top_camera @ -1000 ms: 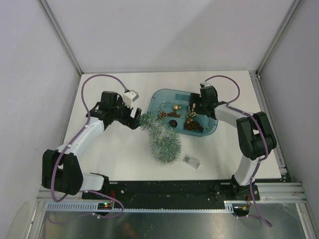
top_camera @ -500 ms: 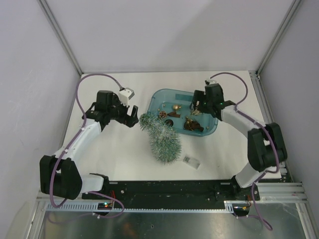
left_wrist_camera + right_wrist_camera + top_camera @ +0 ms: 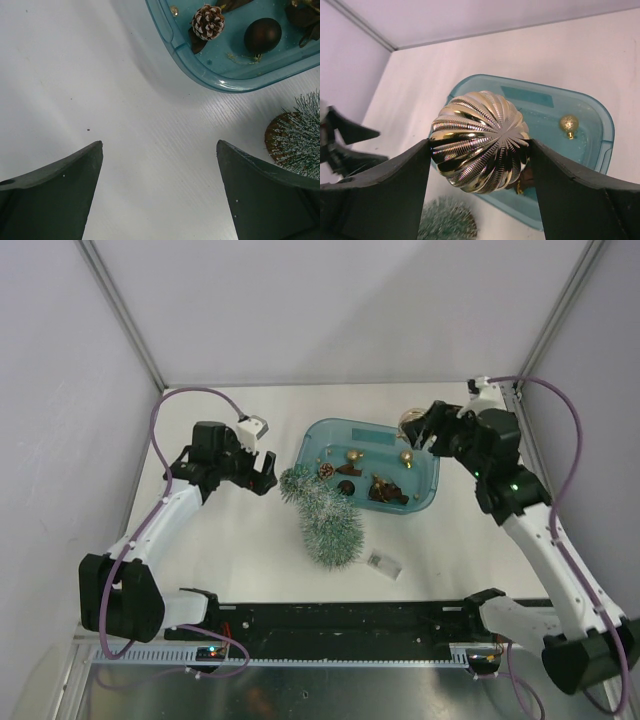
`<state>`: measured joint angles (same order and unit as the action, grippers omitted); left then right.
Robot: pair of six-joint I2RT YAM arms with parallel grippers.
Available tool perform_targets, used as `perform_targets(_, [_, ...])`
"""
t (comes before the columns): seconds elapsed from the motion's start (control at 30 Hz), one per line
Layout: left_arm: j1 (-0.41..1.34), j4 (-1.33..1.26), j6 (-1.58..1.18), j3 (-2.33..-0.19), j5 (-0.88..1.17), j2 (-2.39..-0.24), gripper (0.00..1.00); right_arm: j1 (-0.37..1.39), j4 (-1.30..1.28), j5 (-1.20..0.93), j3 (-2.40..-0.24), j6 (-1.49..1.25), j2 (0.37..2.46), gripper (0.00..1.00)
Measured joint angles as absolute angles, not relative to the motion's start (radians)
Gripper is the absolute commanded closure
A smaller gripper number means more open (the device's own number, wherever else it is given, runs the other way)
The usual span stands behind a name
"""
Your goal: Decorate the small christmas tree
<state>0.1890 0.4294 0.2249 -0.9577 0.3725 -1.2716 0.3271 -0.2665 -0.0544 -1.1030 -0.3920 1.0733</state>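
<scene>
The small christmas tree [image 3: 325, 518] lies on its side on the white table, just in front of the teal tub [image 3: 312, 446]. Its wood-slice base [image 3: 276, 137] and frosted bristles show at the right edge of the left wrist view. My right gripper [image 3: 416, 426] is raised over the tub's back right corner. This gripper [image 3: 479, 147] is shut on a ribbed gold ball ornament [image 3: 480, 140]. Left of the tree's narrow end, my left gripper [image 3: 264, 472] stands wide open above bare table, and in its own view [image 3: 160, 145] nothing lies between the fingers.
The tub [image 3: 210, 80] holds a pine cone [image 3: 208, 21], a dark brown ball [image 3: 262, 35], a small gold glitter ball [image 3: 568, 123] and brown leaf-like pieces [image 3: 385, 490]. A small clear packet [image 3: 384, 564] lies right of the tree. Grey walls enclose the table.
My right arm has lifted out of the tub with the gold ball, rising up and towards the back right. The left gripper drew back slightly from the tree, then held still.
</scene>
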Motion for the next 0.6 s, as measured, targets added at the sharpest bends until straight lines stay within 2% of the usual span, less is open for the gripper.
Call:
perform_targets(0.3, [0.189, 0.430, 0.224, -0.958, 0.389, -1.272, 0.00, 0.325, -0.415, -0.210, -1.103, -0.421, 0.805, 0.43])
perform_targets(0.6, [0.189, 0.430, 0.208, -0.958, 0.439, -1.272, 0.00, 0.399, -0.517, -0.344, -1.089, -0.447, 0.694, 0.44])
